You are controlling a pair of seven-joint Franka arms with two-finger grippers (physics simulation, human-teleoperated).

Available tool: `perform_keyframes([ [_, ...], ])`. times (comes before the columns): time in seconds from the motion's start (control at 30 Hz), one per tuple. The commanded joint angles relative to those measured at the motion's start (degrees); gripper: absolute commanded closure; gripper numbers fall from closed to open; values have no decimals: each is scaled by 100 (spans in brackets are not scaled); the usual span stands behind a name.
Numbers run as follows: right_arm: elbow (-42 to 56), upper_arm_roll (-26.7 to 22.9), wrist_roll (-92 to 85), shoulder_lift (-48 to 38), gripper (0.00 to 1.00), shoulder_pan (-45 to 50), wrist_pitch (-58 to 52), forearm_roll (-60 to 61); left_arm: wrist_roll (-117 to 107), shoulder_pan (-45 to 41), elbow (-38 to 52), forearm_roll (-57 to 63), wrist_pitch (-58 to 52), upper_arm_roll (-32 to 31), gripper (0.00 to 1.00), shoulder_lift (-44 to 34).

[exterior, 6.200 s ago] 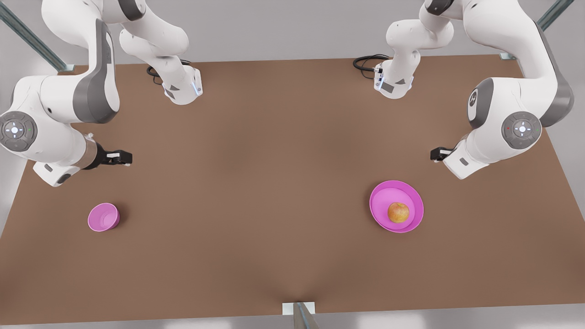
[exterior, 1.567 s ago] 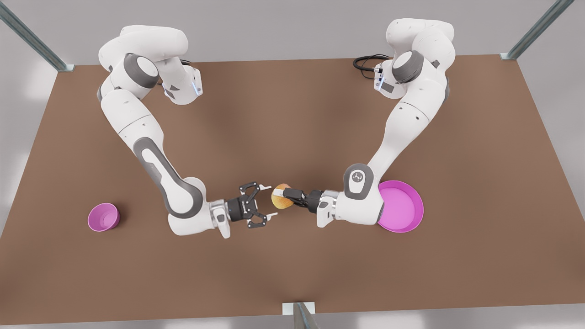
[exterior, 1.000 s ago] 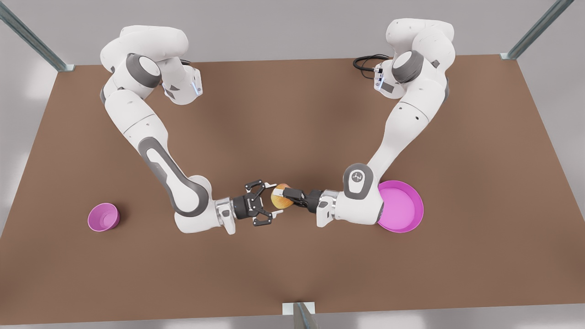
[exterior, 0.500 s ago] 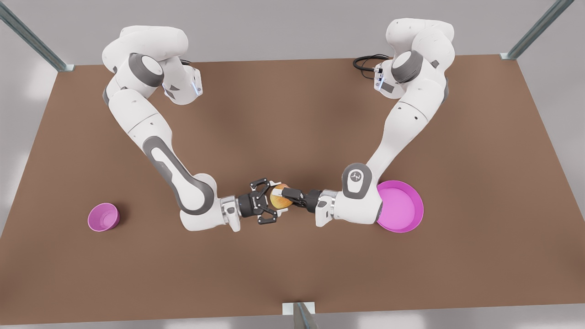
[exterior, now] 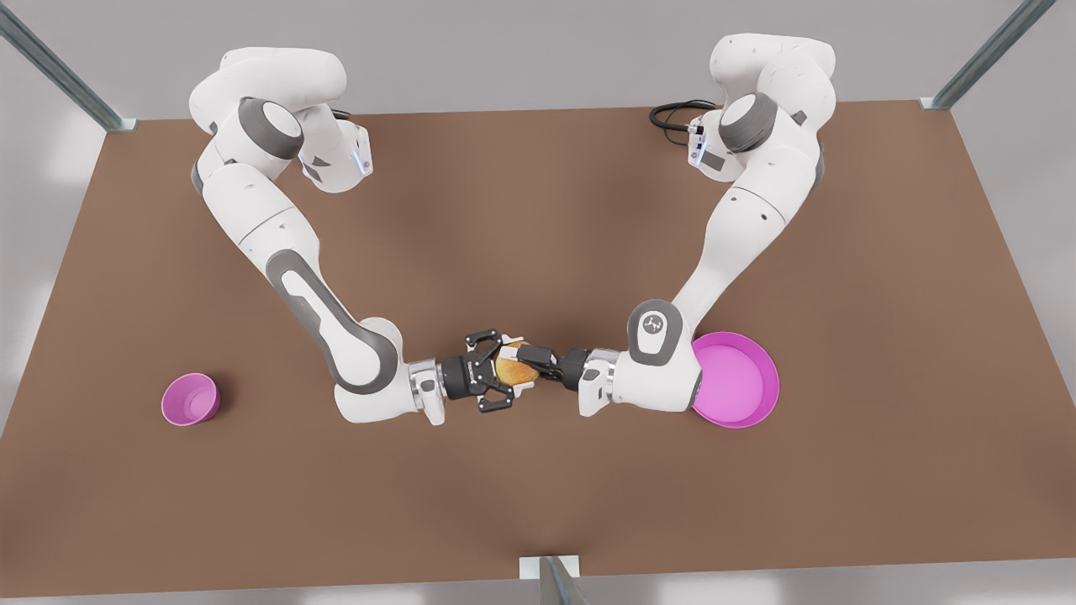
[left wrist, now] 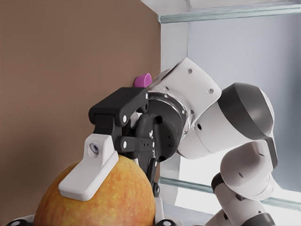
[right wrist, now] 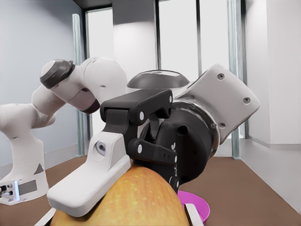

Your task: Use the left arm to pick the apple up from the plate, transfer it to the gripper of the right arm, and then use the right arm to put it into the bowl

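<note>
- Pinching the apple (exterior: 507, 370) between the slim black fingers of the left gripper (exterior: 521, 366), closed tight on the fruit and holding it in the air over the middle of the brown table (exterior: 538, 210).
- Reaching in from the front view's left with the right gripper (exterior: 503, 375), its linkage claw spread wide and straddling the apple from the opposite side.
- Laying one white pad (left wrist: 89, 169) of that claw over the top of the apple in the left wrist view; not being able to tell whether it is pressing or only lying close.
- Leaving the plate (exterior: 744, 386) bare on the front view's right, partly tucked under the left arm's elbow.
- Leaving the bowl (exterior: 190, 399) standing upright far off on the front view's left, well apart from both grippers.
</note>
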Motion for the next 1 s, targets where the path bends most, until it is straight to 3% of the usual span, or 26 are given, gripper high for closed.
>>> perform_keyframes([
  [0.0, 2, 4, -56, -9, 13, 0, 9, 8, 61, -1, 2, -12, -2, -10, 9, -11],
  [0.07, 2, 48, -38, -9, 13, 0, 9, 17, 52, -1, 2, -12, -2, -10, 8, -20],
  [0.1, 2, 48, -38, -9, 13, -9, 9, 17, 52, -1, 2, -12, -2, -10, 0, -20],
  [0.97, -200, 66, -47, -88, 13, -774, -589, -229, 52, 139, 2, -4, -99, -1, 0, -64],
])
